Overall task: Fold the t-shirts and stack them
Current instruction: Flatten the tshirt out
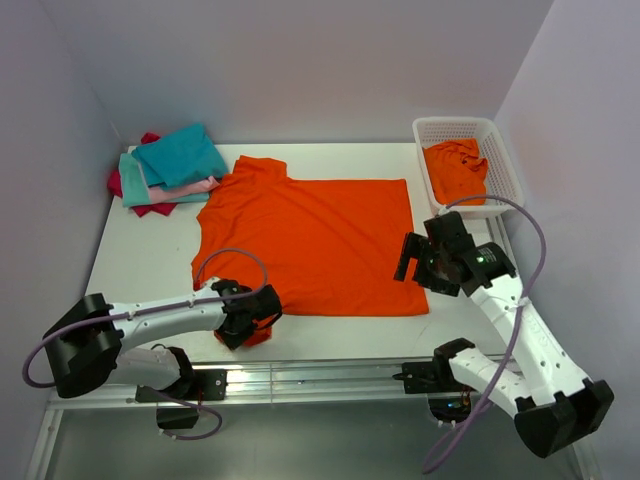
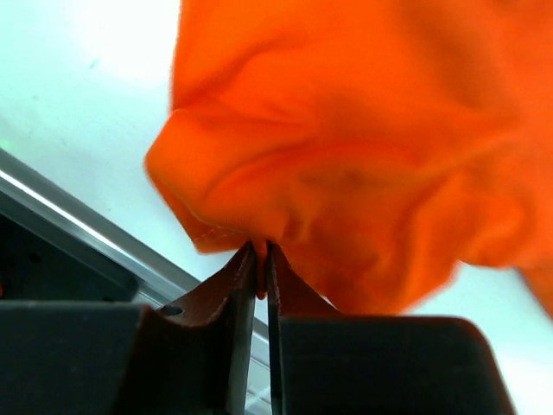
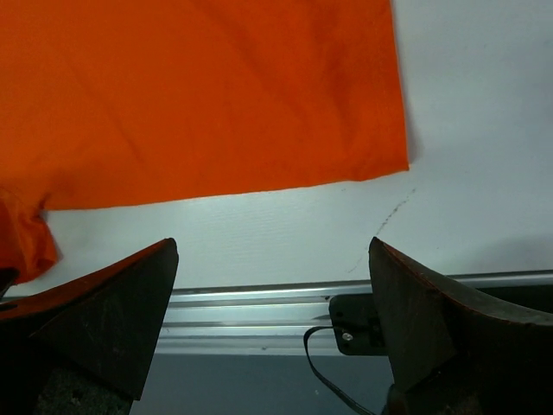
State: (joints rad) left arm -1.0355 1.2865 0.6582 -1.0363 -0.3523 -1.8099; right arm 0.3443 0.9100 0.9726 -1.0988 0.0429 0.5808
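Down at the near edge of the table (image 1: 140,265), the left gripper (image 1: 255,325) pinches the bunched near-left corner of the orange t-shirt (image 1: 320,235) spread there, fingers almost together on the fabric. The right gripper (image 1: 405,262) hovers wide open, holding nothing, well above the shirt's flat near-right corner.

Spread t-shirt (image 1: 320,240): flat on the counter (image 1: 140,260), its near-left corner bunched between the left fingers (image 2: 229,285), its near-right corner just ahead of the right fingers (image 3: 104,303).
Stacked t-shirts (image 1: 170,165): well behind the left fingers, touching the spread sleeve.
Basket (image 1: 505,170): behind the right fingers, lone t-shirt (image 1: 455,170) inside.
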